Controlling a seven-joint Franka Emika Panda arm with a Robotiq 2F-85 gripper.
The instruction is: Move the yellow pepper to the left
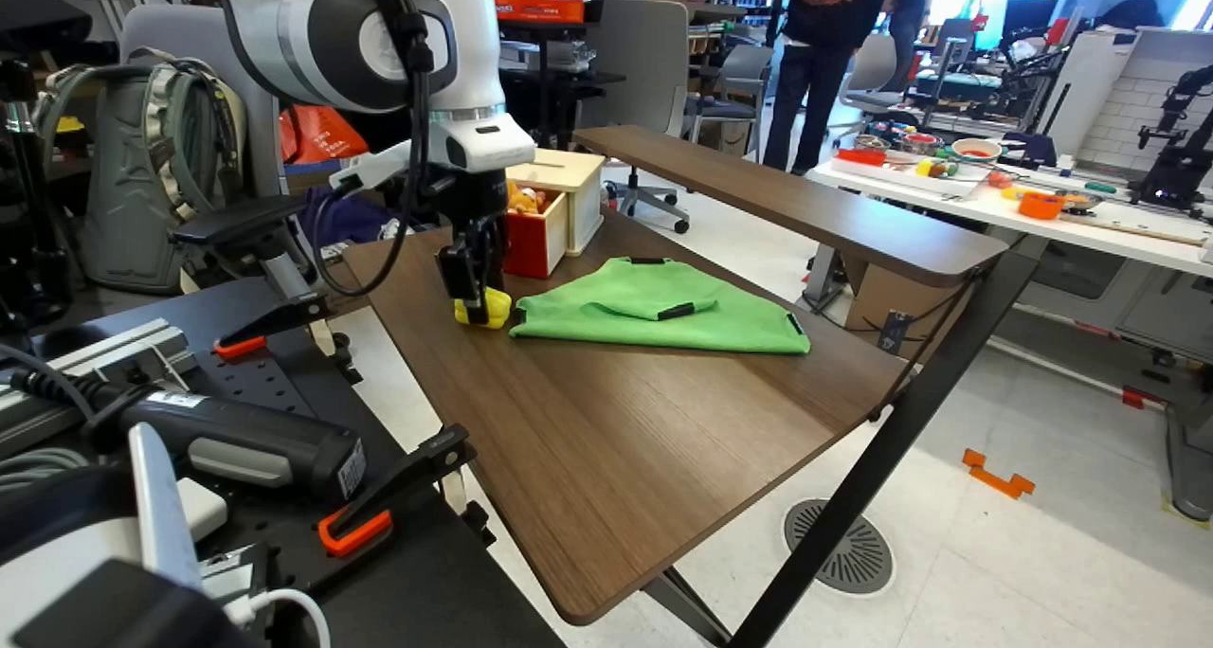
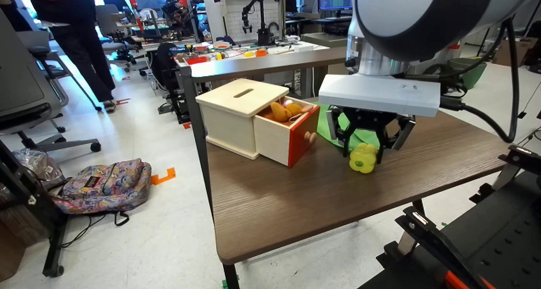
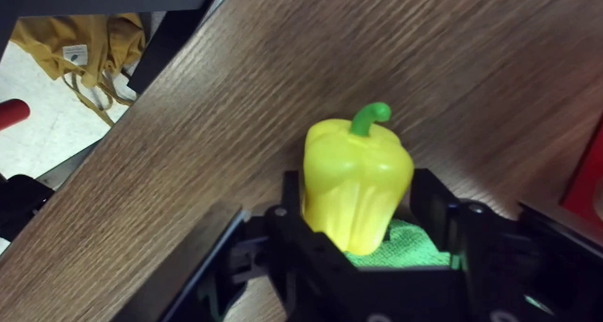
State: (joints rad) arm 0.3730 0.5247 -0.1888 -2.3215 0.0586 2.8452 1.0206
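Note:
The yellow pepper [image 3: 355, 181] is glossy, with a short green stem. In the wrist view it lies between the two black fingers of my gripper [image 3: 354, 195], stem pointing away from the palm. The fingers are partly closed, and the pepper fills almost all the space between them. The pepper shows against the brown table in both exterior views [image 1: 497, 309] [image 2: 362, 154], beside the green cloth [image 1: 654, 302]. My gripper [image 2: 362, 158] points straight down around it. I cannot tell whether the pepper touches the table.
A wooden box [image 2: 241, 96] has an open drawer with a red front [image 2: 301, 137], holding several toy foods, close to my gripper. A raised shelf [image 1: 777, 203] runs along the table's [image 1: 606, 459] far side. A black bench with clamps [image 1: 360, 530] adjoins the table edge.

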